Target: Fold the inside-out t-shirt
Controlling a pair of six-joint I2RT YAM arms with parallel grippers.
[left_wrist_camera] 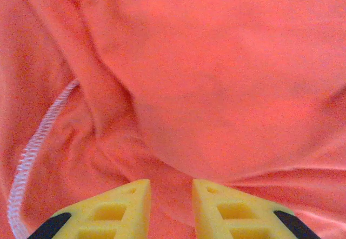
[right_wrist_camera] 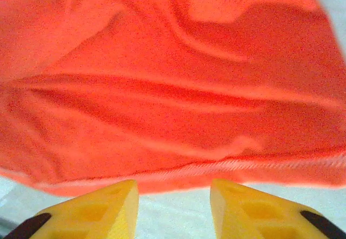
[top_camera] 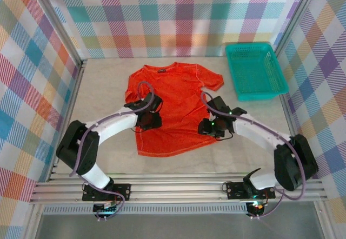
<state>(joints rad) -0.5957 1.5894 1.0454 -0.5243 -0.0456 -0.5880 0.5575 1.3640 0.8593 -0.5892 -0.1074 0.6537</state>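
The inside-out t-shirt (top_camera: 175,101), bright orange-red, lies spread on the table with its collar toward the back; the chest print is hidden. My left gripper (top_camera: 150,121) hangs low over the shirt's left side. In the left wrist view its yellow fingers (left_wrist_camera: 127,206) are open a little, with rumpled shirt cloth (left_wrist_camera: 216,77) under and between them (left_wrist_camera: 170,196) and a white stitched seam (left_wrist_camera: 38,141) at the left. My right gripper (top_camera: 210,128) sits at the shirt's right edge. It is open (right_wrist_camera: 174,196) over bare table, with the shirt's bottom hem (right_wrist_camera: 216,168) just ahead of the fingertips.
A teal plastic basket (top_camera: 254,68) stands at the back right, close to the shirt's right sleeve. Checked walls enclose the pale table (top_camera: 102,87) on three sides. Bare tabletop lies left of the shirt and in front of its bottom hem.
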